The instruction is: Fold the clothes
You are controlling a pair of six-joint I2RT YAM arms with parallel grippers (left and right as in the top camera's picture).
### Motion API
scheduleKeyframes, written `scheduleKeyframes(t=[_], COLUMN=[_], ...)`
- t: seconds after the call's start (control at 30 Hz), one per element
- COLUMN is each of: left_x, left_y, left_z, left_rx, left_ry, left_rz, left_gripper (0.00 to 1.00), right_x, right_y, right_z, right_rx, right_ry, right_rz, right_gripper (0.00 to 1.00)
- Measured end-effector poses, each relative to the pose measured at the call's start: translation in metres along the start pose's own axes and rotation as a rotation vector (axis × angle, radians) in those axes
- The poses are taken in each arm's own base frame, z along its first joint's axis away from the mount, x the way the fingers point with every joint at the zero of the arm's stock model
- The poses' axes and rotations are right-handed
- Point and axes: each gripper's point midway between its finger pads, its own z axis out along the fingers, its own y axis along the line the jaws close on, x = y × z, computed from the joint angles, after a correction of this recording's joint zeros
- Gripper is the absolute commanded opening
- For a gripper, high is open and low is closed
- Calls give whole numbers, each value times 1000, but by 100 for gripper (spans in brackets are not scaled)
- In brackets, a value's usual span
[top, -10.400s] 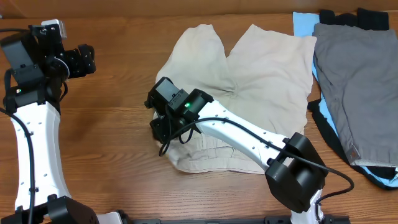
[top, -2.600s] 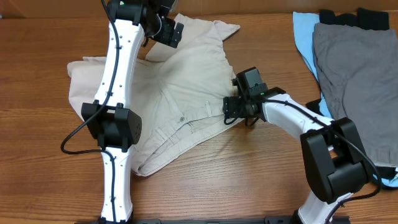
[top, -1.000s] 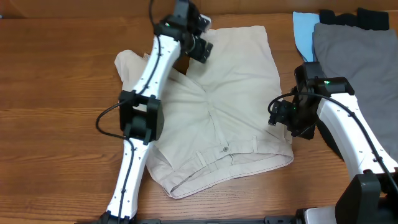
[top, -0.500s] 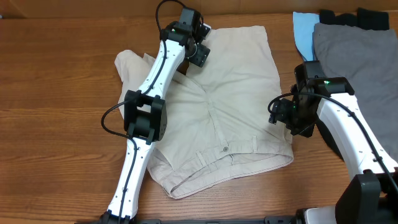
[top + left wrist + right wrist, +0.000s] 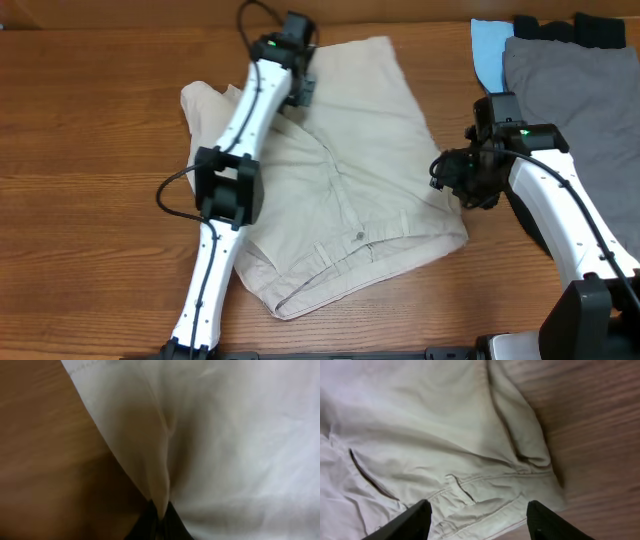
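I see the cream shorts point(image 5: 370, 150) spread flat in the middle of the desk point(image 5: 90, 200), with the waistband point(image 5: 350, 270) on the near side. My left gripper point(image 5: 160, 519) is at the far left part of the shorts. It is closed on a fold of the cloth, which is pinched between its dark tips. My right gripper point(image 5: 477, 510) is over the right edge of the shorts, close to the slit pocket point(image 5: 370, 480). Its fingers point(image 5: 402, 522) are wide apart and hold nothing. At the far right the grey shorts point(image 5: 575, 130) lie on a light-blue garment point(image 5: 487, 50) and a black garment point(image 5: 570, 28).
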Motion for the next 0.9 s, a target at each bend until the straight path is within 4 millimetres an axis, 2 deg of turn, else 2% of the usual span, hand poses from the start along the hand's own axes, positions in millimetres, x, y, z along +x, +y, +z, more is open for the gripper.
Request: scheduleKeyframes(t=[0.13, 0.2, 0.27, 0.3, 0.33, 0.4, 0.5, 0.63, 0.73, 0.9], left_x=[34, 57, 83, 95, 106, 127, 141, 142, 132, 92], left_y=[71, 117, 156, 169, 181, 208, 229, 233, 228, 220], left_z=[-4, -7, -11, -14, -16, -22, -24, -25, -28, -52], left_rx=[-53, -82, -106, -113, -120, -131, -131, -117, -95, -84], left_ry=[143, 220, 302, 337, 373, 424, 451, 449, 416, 260], left_rz=[-180, -281, -366, -396, -427, -489, -539, -544, -525, -479], left_gripper=[5, 8, 21, 33, 38, 41, 44, 51, 59, 65], right_x=[-7, -9, -11, -12, -13, -13, -12, -12, -15, -17], right_y=[18, 27, 33, 36, 39, 44, 54, 72, 84, 99], right_z=[1, 4, 9, 13, 19, 33, 55, 82, 93, 100], right_rx=[-42, -56, -64, -65, -65, -62, -72, -102, -125, -151], right_ry=[-42, -56, -58, -57, -52, -33, -4, 9, -4, -33], right_rz=[-41, -59, -68, -73, -78, -89, -112, -153, -176, -220], right_gripper=[63, 63, 63, 63, 63, 63, 63, 63, 50, 14])
